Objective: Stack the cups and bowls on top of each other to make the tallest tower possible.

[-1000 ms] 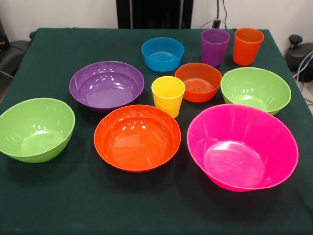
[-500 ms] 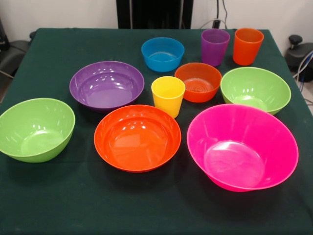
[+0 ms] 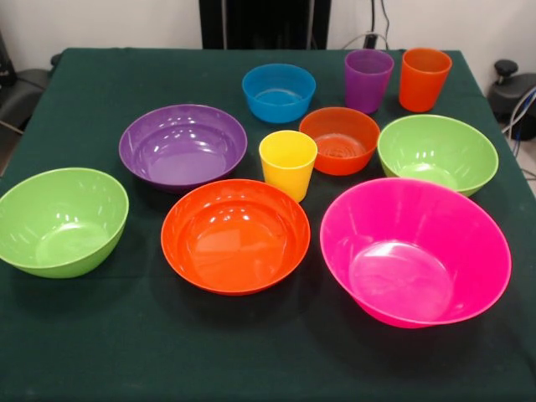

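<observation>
1. Front view showed no tower: every bowl and cup stood apart on the green table (image 3: 100, 84).
2. Yellow cup (image 3: 287, 163) sat centrally, between small orange bowl (image 3: 339, 140) and purple bowl (image 3: 182, 145).
3. Pink bowl (image 3: 414, 251) stood beside large orange bowl (image 3: 235, 235).
4. Gripper was out of view.

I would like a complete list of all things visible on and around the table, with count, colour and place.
pink bowl: one, pink, front right
large orange bowl: one, orange, front centre
green bowls: two, green, one at the left edge, one at the right
purple bowl: one, purple, left of centre
small orange bowl: one, orange, centre
blue bowl: one, blue, back centre
yellow cup: one, yellow, centre
purple cup: one, purple, back right
orange cup: one, orange, back right
table cloth: one, dark green
claw: not in view
</observation>
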Controlling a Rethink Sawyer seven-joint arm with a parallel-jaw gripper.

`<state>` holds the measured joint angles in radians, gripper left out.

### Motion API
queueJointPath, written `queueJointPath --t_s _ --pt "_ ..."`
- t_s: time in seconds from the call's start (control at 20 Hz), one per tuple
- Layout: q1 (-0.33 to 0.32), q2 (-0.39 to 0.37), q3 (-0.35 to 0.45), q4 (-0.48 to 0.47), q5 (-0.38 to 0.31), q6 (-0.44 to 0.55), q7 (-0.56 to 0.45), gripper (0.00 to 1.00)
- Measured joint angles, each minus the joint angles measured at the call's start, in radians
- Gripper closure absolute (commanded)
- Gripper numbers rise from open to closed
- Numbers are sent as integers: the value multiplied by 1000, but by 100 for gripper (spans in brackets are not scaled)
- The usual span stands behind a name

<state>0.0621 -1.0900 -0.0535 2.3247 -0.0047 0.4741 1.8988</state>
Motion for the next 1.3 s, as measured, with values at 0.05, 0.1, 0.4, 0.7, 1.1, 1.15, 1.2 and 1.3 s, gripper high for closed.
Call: queueJointPath --t_s 0.05,0.1,0.4,0.7,1.1,1.15,1.2,1.3 --pt "0 -8 0 -21 0 20 0 0" --pt "0 -11 0 -33 0 26 0 0" --pt "-5 17 0 -75 -1 6 0 0" --pt "-3 118 0 -109 -7 -83 0 0" --pt "-1 253 0 -141 -15 -175 0 0" --pt "-1 275 0 -145 -15 -183 0 0" --pt "-1 285 0 -146 -15 -186 0 0" --pt "-1 304 0 -147 -15 -189 0 0"
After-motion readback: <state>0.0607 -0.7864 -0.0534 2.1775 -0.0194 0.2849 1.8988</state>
